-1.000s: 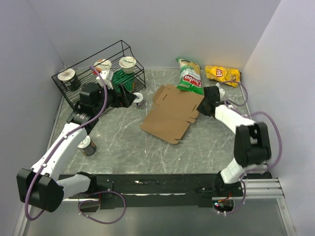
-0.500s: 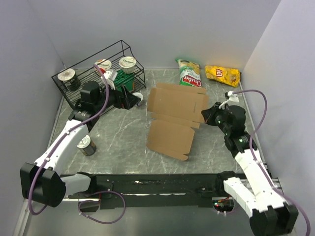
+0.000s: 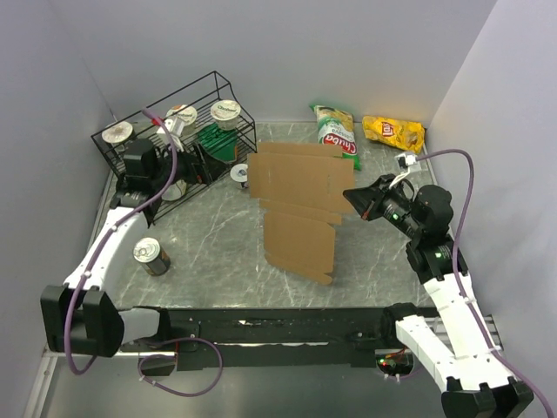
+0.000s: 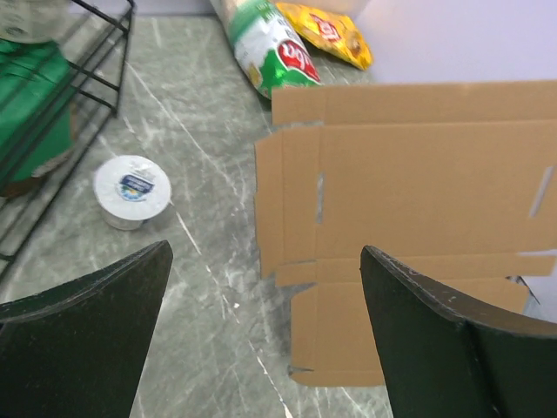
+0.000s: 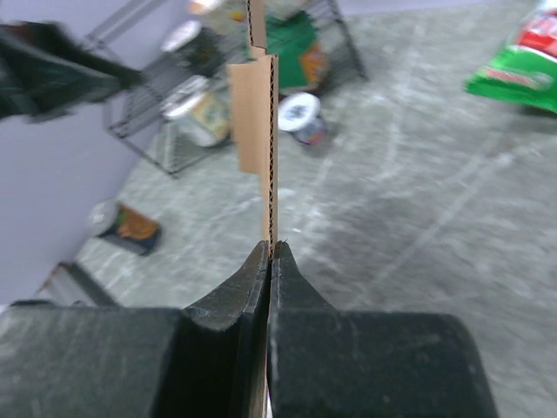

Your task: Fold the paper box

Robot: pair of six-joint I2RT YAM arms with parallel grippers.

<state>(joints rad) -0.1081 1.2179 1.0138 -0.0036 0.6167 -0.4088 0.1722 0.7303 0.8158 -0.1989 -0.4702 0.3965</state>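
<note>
My right claw (image 5: 268, 261) is clenched on the paper box (image 5: 258, 113). That wrist view shows the box edge-on, its corrugation plain. From above it is a broad brown sheet mid-frame over the counter (image 3: 218, 252). My left claw (image 4: 265, 252) gapes, released, facing the sheet's slotted face. At upper right, the green chip bag (image 3: 335, 132) has a red label I cannot read.

The left arm (image 3: 104, 252) and right arm (image 3: 452, 300) are built from white link shells joined by black joint housings. A purple cable (image 3: 468, 178) runs loosely alongside each. The left pincer (image 4: 265, 252) and right pincer (image 5: 270, 251) have broad matte-black fingers tapering to blunt tips. Both bases mount on a black rail (image 3: 261, 326).
</note>
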